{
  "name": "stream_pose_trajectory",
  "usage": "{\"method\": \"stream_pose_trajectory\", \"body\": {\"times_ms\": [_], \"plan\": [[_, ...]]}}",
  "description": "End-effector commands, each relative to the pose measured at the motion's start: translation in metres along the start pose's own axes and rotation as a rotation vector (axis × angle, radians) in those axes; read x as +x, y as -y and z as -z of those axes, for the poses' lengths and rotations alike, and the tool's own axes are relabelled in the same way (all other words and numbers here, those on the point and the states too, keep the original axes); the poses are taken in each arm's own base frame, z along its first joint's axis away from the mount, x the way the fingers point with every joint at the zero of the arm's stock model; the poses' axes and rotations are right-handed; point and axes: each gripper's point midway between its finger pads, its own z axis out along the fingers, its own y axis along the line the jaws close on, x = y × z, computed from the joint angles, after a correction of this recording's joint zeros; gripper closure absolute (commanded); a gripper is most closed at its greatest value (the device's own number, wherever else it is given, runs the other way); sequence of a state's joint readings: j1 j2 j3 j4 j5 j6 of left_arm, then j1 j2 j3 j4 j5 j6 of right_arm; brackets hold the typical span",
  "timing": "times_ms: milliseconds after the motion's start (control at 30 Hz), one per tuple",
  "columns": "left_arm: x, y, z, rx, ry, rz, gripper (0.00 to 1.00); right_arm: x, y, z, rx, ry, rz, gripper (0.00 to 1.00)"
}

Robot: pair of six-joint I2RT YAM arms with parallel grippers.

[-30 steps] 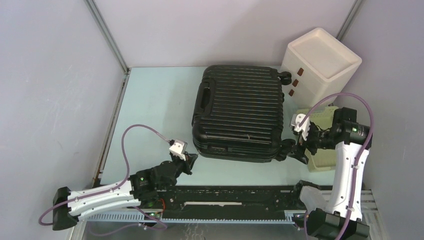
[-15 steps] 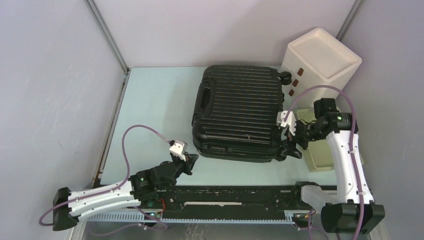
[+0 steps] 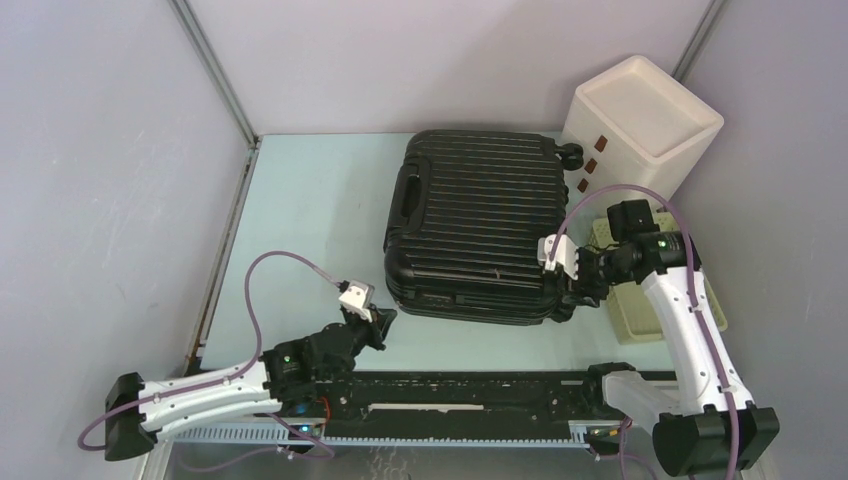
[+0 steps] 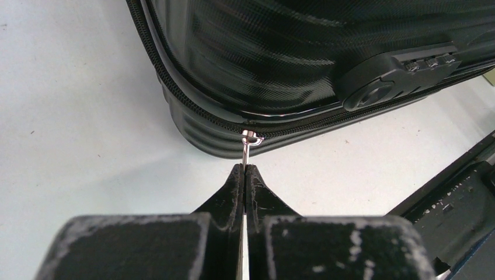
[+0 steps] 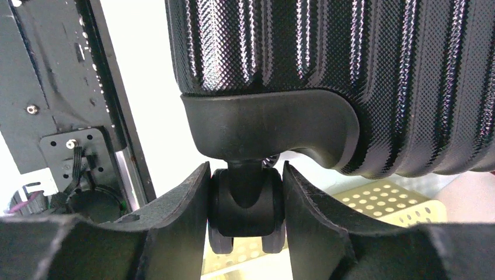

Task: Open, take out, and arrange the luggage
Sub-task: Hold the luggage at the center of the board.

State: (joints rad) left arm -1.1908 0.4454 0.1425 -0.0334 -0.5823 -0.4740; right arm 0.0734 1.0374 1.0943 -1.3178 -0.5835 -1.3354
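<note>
The black ribbed luggage (image 3: 475, 220) lies flat and zipped in the middle of the table. My left gripper (image 3: 383, 320) is at its near left corner, shut on the small metal zipper pull (image 4: 250, 143), which runs from the zipper into my pinched fingertips (image 4: 244, 170). My right gripper (image 3: 572, 290) is at the near right corner. There its two fingers (image 5: 187, 204) press on both sides of the black caster wheel (image 5: 247, 204), below the luggage shell (image 5: 350, 70).
A white three-drawer box (image 3: 640, 120) stands at the back right. A pale yellow perforated basket (image 3: 645, 315) sits just right of the luggage, under my right arm. The black base rail (image 3: 450, 395) runs along the near edge. Grey walls enclose the table.
My right arm has swung left from over the basket to the luggage's near right wheel, and its jaws have closed onto it. The left gripper and the luggage have not moved.
</note>
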Motion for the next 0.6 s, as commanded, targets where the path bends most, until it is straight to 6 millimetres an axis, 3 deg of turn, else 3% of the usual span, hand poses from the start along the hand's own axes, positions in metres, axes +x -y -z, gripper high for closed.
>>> {"method": "stream_pose_trajectory", "body": {"times_ms": [0,100,200,333,567], "plan": [[0.010,-0.016,-0.003,-0.078,-0.011,0.005,1.00,0.019,-0.003,0.010,0.019,-0.110,0.018,0.63],[0.010,-0.020,-0.002,-0.105,-0.017,0.014,1.00,0.024,-0.001,0.013,0.030,-0.127,0.011,0.78],[0.010,-0.025,-0.001,-0.138,-0.020,0.019,1.00,0.030,0.001,0.016,0.043,-0.138,0.000,0.83],[0.008,-0.038,0.002,-0.218,-0.031,0.034,1.00,0.041,0.006,0.021,0.063,-0.170,-0.013,0.85],[0.001,-0.039,0.005,-0.252,-0.058,0.043,1.00,0.042,0.010,0.022,0.078,-0.177,-0.007,0.85]]}}
